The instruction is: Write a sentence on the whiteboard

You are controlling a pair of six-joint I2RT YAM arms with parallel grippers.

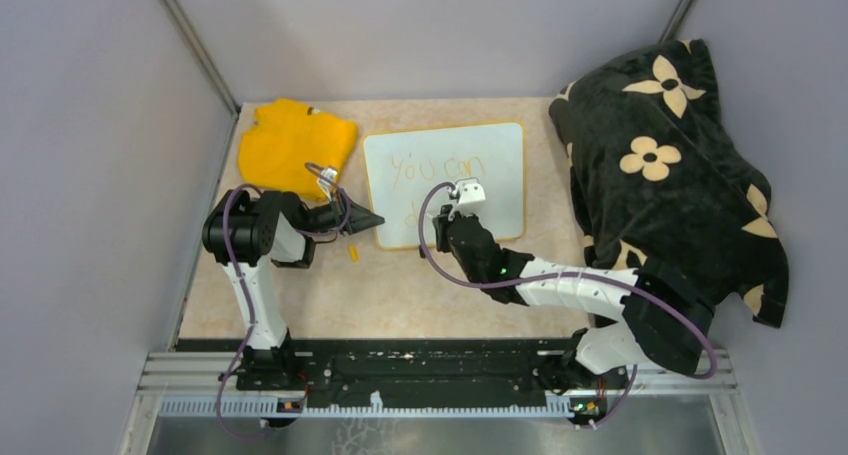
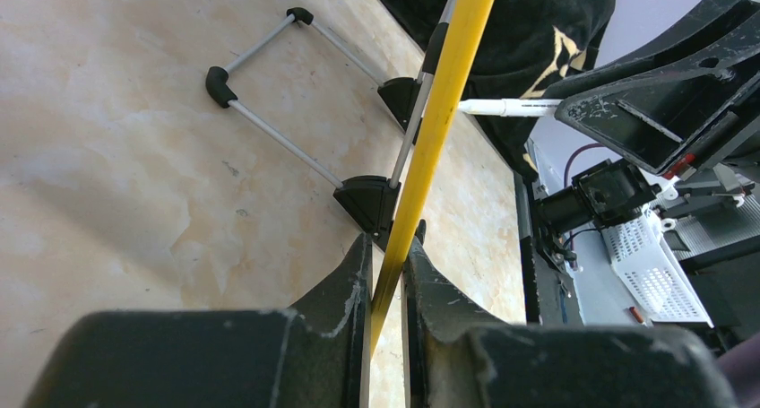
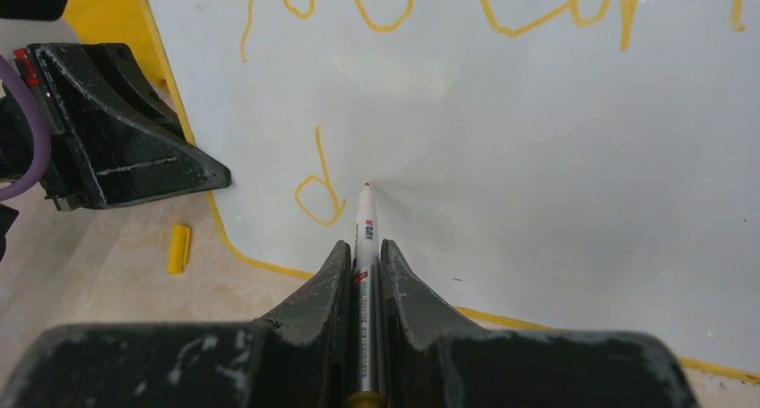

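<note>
Beige marbled table point(image 1: 400, 285), grey walls. Whiteboard point(image 1: 497, 200) mid-table. Left gripper point(image 1: 370, 220) pinches its yellow rim, likely to steady it. Right gripper point(image 3: 363, 251) clamps marker point(image 3: 366, 220), tip at the board beside "d". Sentence point(image 1: 437, 167) unfinished.

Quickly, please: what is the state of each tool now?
Left tool: closed on the whiteboard rim.
Right tool: closed on the marker.
</note>
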